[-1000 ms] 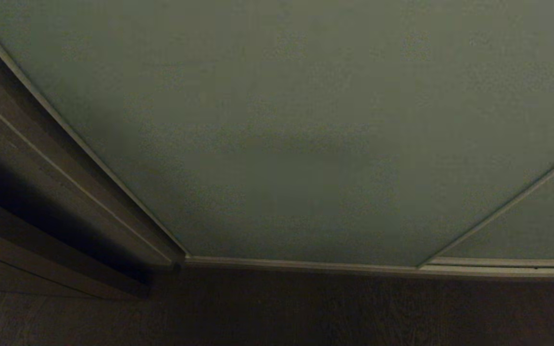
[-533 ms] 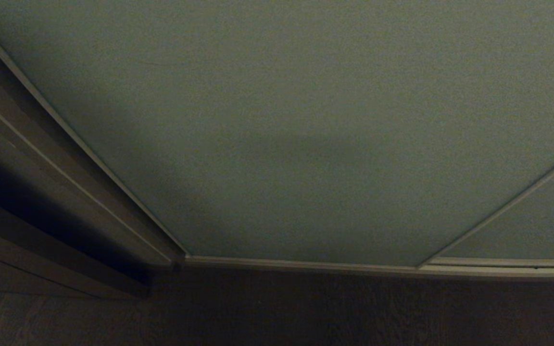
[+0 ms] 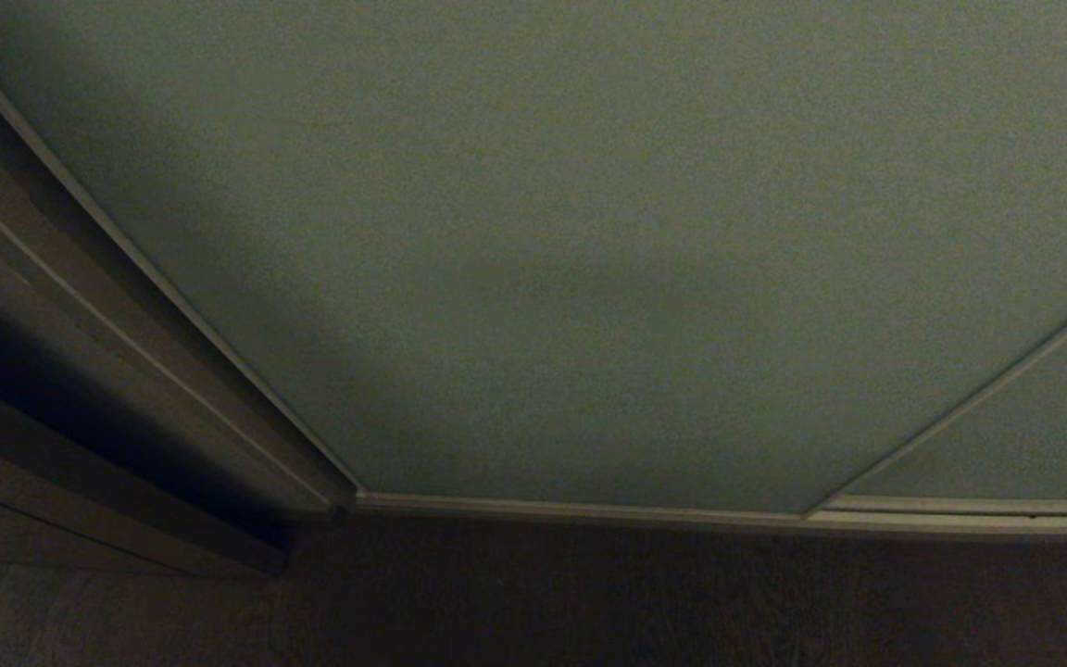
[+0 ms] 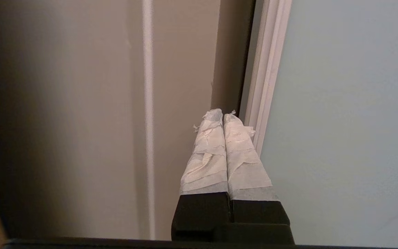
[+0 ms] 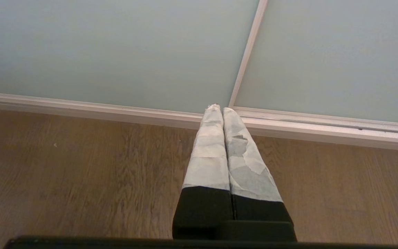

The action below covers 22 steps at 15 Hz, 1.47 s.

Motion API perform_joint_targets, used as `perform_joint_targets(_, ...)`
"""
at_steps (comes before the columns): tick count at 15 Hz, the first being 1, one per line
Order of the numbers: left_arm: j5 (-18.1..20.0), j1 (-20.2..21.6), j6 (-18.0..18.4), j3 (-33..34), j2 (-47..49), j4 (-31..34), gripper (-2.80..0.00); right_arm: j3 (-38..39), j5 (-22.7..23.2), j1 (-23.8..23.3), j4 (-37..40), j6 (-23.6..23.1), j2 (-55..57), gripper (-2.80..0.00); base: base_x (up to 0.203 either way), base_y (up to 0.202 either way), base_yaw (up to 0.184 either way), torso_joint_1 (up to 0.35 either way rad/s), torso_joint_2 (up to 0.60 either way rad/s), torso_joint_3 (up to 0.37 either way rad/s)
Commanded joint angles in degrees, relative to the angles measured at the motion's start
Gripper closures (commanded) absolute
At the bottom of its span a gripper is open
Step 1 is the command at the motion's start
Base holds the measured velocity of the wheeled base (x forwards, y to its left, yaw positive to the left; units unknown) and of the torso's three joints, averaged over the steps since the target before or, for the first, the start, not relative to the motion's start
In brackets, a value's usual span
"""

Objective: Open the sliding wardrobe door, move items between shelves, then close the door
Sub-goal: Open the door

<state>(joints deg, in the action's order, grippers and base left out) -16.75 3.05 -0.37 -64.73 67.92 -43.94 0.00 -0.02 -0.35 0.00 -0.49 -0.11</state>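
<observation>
The sliding wardrobe door (image 3: 571,241) is a pale grey-green panel with a thin beige frame, filling most of the head view, and it stands closed. In the left wrist view my left gripper (image 4: 223,116) is shut and empty, its tape-wrapped tips close beside the door's beige side frame (image 4: 266,76), pointing at the dark gap between that frame and a brown panel (image 4: 181,69). Whether the tips touch the frame I cannot tell. My right gripper (image 5: 218,109) is shut and empty, low over the wooden floor (image 5: 81,173) before the door's bottom rail (image 5: 116,112). The items and the shelves are hidden.
Brown wooden panels (image 3: 61,315) run along the door's left side, with a dark recess. A second grey-green panel (image 3: 1034,426) adjoins the door at the right. Wooden floor (image 3: 589,602) lies in front of the bottom rail (image 3: 589,511). Neither arm shows in the head view.
</observation>
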Motion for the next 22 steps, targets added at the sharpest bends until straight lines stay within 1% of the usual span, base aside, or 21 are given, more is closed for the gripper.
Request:
perform_joint_targets(1,-0.13,0.03,-0.23,-1.79,1.72,0.83,0.0,0.09,-0.06,0.0,0.0,-0.04,0.02,0.0,0.0,0.0,0.0,0.0,0.0,0.0)
perform_joint_targets(5,-0.04,0.03,-0.33,-3.04,3.0,1.81,0.0,0.0,0.02,0.0,0.0,-0.03,0.02,0.0,0.0,0.0,0.0,0.0,0.0,0.0)
perform_joint_targets(8,1.17,0.1,-2.64,-3.23,3.99,4.5,0.0,0.01,-0.05,0.0,0.0,-0.04,0.02,0.0,0.0,0.0,0.0,0.0,0.0,0.0)
perform_joint_targets(10,1.68,0.03,-3.42,-3.94,4.53,5.93,0.0,0.0,-0.05,0.0,0.0,-0.04,0.02,0.0,0.0,0.0,0.0,0.0,0.0,0.0)
perform_joint_targets(12,2.4,0.11,-3.67,-5.15,5.29,7.11,0.0,0.08,0.02,0.0,0.0,-0.04,0.02,0.0,0.0,0.0,0.0,0.0,0.0,0.0)
perform_joint_targets(15,2.56,0.12,-3.58,-5.6,6.34,7.17,0.0,0.06,-0.06,0.0,0.0,-0.04,0.02,0.0,0.0,0.0,0.0,0.0,0.0,0.0)
perform_joint_targets(19,5.88,0.03,-3.76,-5.5,5.86,7.55,0.0,0.02,0.02,0.0,0.0,-0.04,0.02,0.0,0.0,0.0,0.0,0.0,0.0,0.0)
perform_joint_targets(22,8.7,-0.14,-3.76,-5.41,4.19,9.82,0.0,0.08,0.01,0.0,0.0,-0.04,0.02,0.0,0.0,0.0,0.0,0.0,0.0,0.0)
